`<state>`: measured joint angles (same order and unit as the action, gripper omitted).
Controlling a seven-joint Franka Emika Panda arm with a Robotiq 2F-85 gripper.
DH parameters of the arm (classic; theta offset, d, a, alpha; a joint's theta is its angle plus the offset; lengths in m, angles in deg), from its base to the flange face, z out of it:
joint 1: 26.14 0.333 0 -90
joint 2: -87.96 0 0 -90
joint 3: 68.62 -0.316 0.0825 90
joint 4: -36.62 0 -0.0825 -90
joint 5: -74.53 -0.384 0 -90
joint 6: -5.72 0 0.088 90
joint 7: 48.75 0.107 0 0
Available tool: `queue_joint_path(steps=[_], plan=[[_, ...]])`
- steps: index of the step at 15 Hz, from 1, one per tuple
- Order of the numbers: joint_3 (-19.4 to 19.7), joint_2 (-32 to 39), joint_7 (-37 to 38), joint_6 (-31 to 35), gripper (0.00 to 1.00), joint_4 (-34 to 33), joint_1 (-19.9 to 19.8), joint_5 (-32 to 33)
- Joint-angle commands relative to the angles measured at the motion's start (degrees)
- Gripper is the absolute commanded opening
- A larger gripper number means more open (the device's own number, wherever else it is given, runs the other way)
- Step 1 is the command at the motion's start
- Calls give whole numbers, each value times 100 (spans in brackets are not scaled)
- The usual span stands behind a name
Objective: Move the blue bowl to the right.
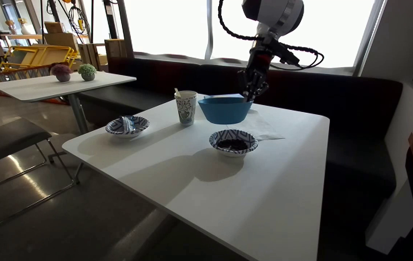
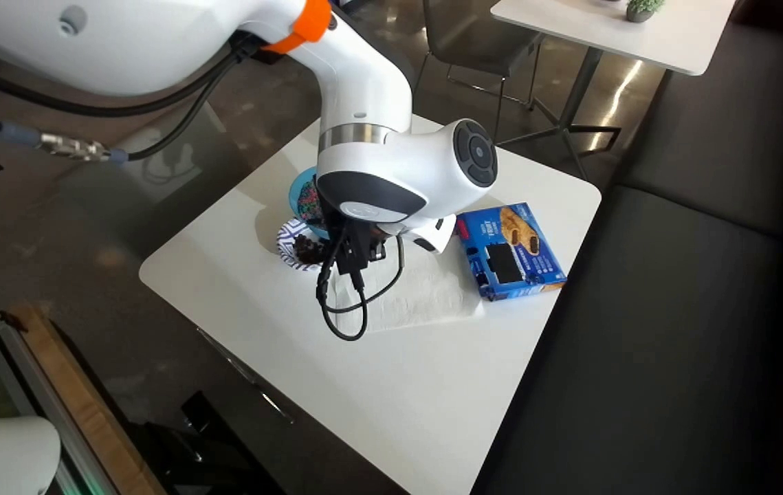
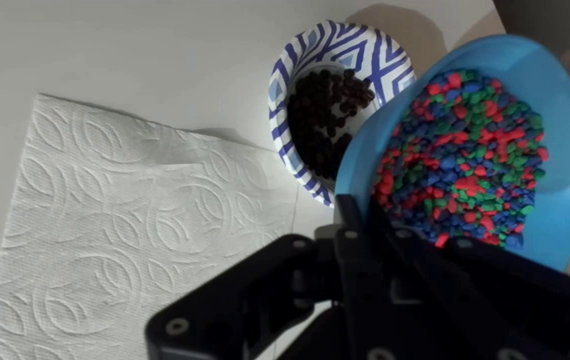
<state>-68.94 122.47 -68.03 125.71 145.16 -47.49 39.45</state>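
The blue bowl (image 1: 224, 112) hangs above the table (image 1: 286, 192), and in an exterior view its rim looks nearly level. The end effector (image 3: 363, 215) is clamped upon one edge of this rim. In the wrist view the bowl extends forward and to the right from the grip, so its load lies all on one side; I think that the coming move depends mostly on this. The bowl is round, thus there is no long axis to consider. I judge that the step in hand is the carrying, with setting down not yet done; whose right is meant, I cannot tell.

Inside the blue bowl are many small stones (image 3: 470, 155), red, green and blue, and a quick motion could perhaps make it tip or spill.

Lower and just beside it, without touching, stands a patterned bowl (image 3: 350, 47) with dark beans (image 3: 315, 102) in it. Next to this lies a paper towel (image 3: 129, 225). Farther outward are a paper cup (image 1: 185, 108) with a stick (image 1: 177, 92) in it, a second patterned bowl (image 1: 114, 127) holding a shiny packet (image 1: 128, 124), and a flat blue box (image 2: 515, 249) near the towel.
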Motion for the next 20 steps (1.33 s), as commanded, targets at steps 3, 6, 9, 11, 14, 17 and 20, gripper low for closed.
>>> queue_joint_path(steps=[3, 6, 9, 11, 14, 17, 20], plan=[[136, 60, -295, 49, 1, -200, -181, -153], [182, 95, -452, 14, 1, -304, -379, -234], [191, 119, -531, -1, 1, -414, -583, -370], [195, 143, -525, -76, 1, -511, -693, -486], [201, 177, -396, -65, 1, -645, -762, -768], [221, 200, -227, -38, 1, -792, -701, -1021], [270, 248, 68, -19, 1, -1009, -614, -1209]])
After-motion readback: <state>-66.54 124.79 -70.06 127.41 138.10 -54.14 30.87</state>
